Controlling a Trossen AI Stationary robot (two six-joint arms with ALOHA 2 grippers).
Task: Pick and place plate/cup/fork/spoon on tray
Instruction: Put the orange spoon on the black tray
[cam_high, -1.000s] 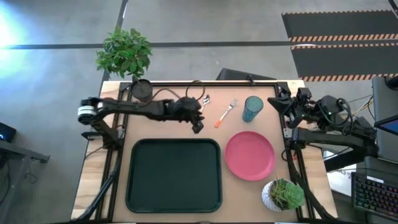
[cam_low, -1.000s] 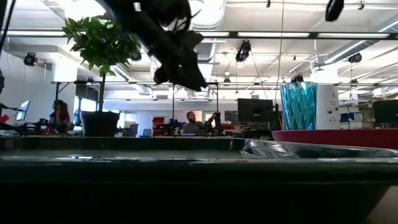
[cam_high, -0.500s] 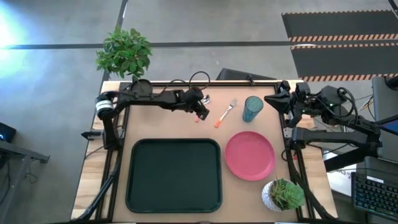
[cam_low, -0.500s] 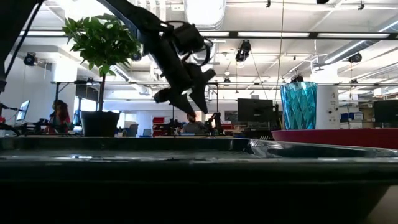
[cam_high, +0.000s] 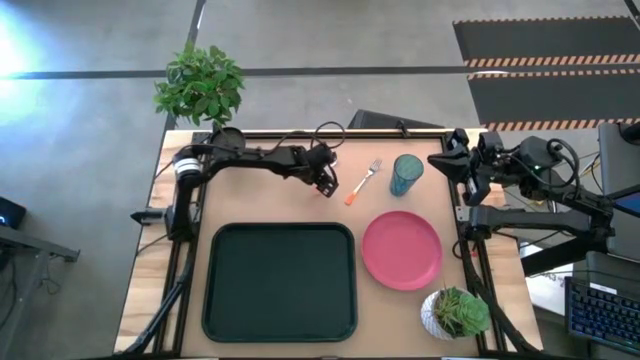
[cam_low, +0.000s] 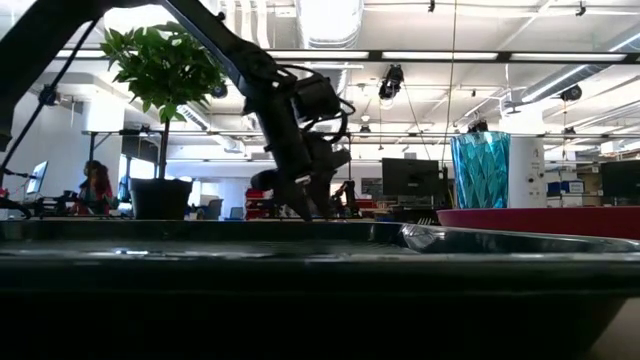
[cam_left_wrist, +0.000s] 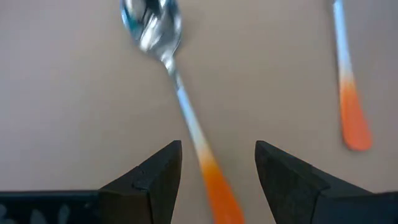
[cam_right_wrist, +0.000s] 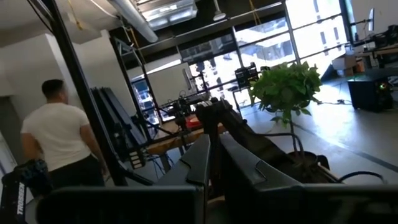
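Left hand (cam_high: 325, 186) low over desk (cam_high: 250, 205) at far side, fingers (cam_left_wrist: 149, 180) about half open, straddling orange handle of spoon (cam_left_wrist: 177, 102); spoon flat on desk, not gripped. Fork (cam_high: 363, 182) just beside spoon, nearer cup (cam_high: 406, 175). Cup upright beyond plate (cam_high: 402, 250). Plate on desk next to tray (cam_high: 279, 281), apart from it. Right hand (cam_right_wrist: 214, 165) parked at desk's right edge, raised, fingers pressed together, holding nothing.

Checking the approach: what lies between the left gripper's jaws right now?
In the left wrist view, the spoon's orange handle runs between the open jaws of the left gripper, with bare table around it.
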